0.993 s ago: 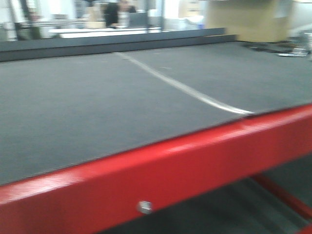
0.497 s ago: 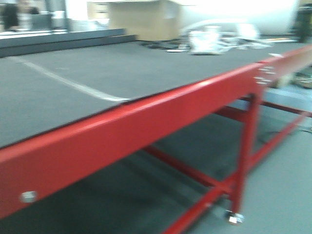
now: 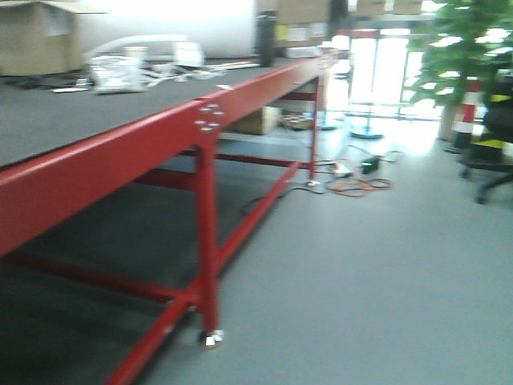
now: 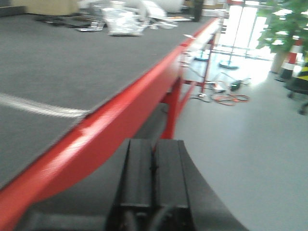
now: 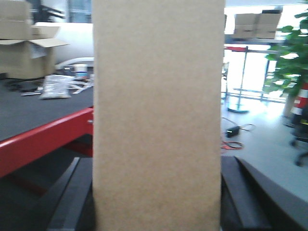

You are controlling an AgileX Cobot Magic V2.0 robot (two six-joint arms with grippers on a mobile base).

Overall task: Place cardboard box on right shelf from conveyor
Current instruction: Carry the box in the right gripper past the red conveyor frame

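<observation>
Since the view swung right, cardboard box (image 5: 159, 115) in right tool (image 5: 157, 192)

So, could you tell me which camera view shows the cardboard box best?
The right wrist view: the cardboard box fills the centre of the frame, upright in the right gripper. The front and left wrist views show none of it.

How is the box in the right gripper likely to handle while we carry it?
Probably stiff: the box face looks flat and uncreased. Matte cardboard likely won't slip in the right gripper. It rises high above the fingers, so it may tilt.
</observation>
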